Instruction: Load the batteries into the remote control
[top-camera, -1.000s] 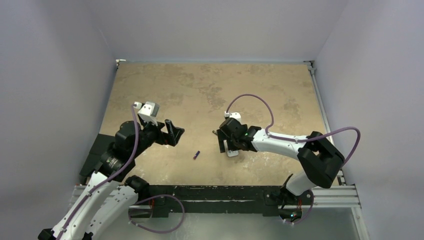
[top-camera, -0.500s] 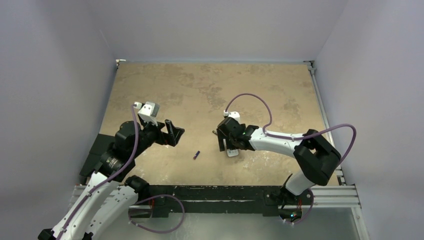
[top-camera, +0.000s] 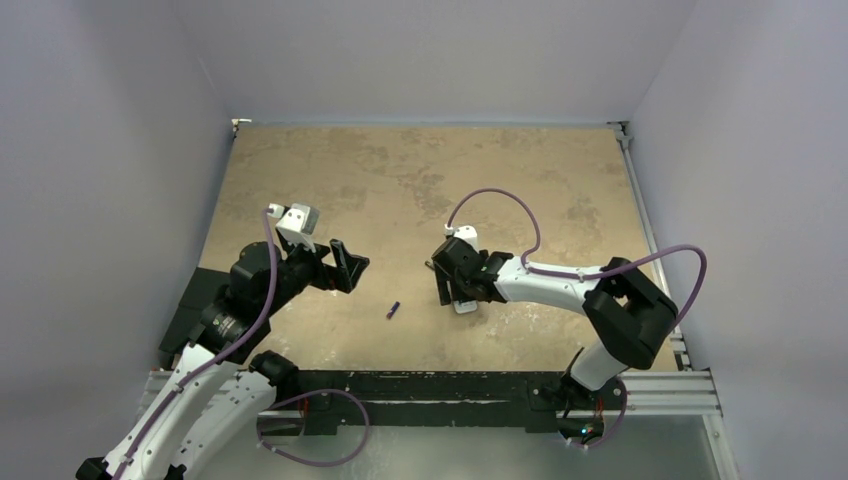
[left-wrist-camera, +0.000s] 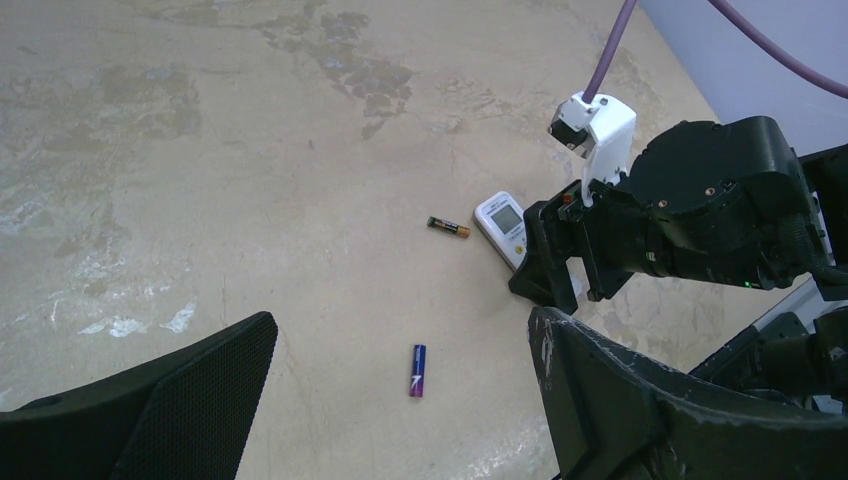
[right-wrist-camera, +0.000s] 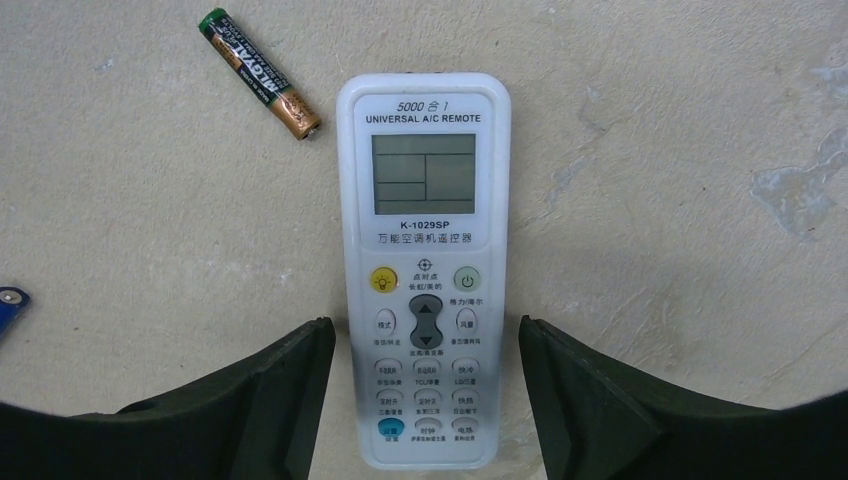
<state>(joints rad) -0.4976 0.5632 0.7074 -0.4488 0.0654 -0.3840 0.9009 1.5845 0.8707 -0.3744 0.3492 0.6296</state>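
Note:
The white remote control (right-wrist-camera: 424, 260) lies face up on the table, screen and buttons showing; it also shows in the left wrist view (left-wrist-camera: 503, 225) and, mostly hidden, in the top view (top-camera: 465, 305). My right gripper (right-wrist-camera: 424, 370) is open, one finger on each side of the remote's lower half, small gaps on both sides. The dark green battery with a gold end (right-wrist-camera: 259, 72) lies just off the remote's top left corner, also in the left wrist view (left-wrist-camera: 448, 227). The purple-blue battery (left-wrist-camera: 417, 371) lies alone (top-camera: 394, 310). My left gripper (left-wrist-camera: 400, 400) is open and empty, above it.
The tan mottled table (top-camera: 420, 180) ends in a black rail (top-camera: 430, 385) at the near edge and grey walls on the other sides. The right arm's purple cable (top-camera: 495, 195) loops over the table behind the wrist.
The right gripper has closed a little around the remote. The left arm and both batteries have not moved.

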